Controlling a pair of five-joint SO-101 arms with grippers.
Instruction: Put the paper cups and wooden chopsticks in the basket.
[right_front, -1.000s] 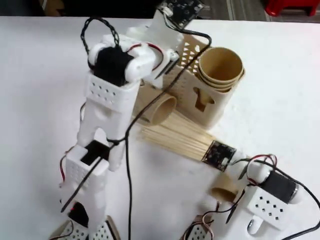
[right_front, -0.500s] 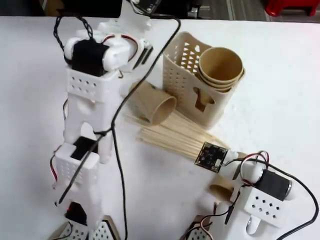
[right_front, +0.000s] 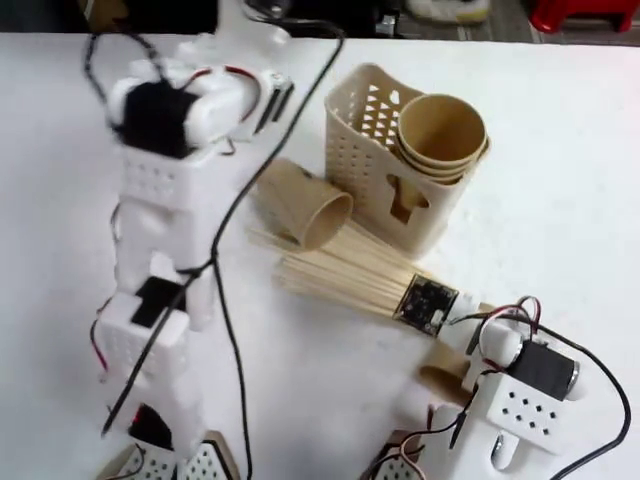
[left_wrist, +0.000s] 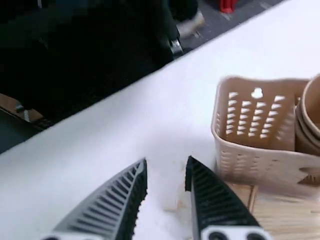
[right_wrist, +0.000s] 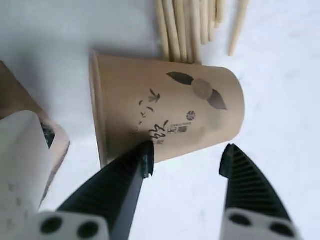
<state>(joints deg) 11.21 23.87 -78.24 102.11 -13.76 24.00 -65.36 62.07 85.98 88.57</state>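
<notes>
Right wrist view centres a cup (right_wrist: 170, 115) lying sideways on the bench (right_wrist: 280, 75) below the chopsticks (right_wrist: 187, 25), right gripper (right_wrist: 186, 156) jaws released at its side; best to straddle its middle, then close gently.

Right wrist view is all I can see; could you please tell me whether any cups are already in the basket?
Observer: Yes, a stack of paper cups stands upright inside the basket.
Operator: Thank you. Are any others lying loose?
Observer: One loose cup lies on its side beside the basket, by the chopsticks.
Operator: And the left gripper?
Observer: The left gripper is open and empty, near the basket.
</notes>
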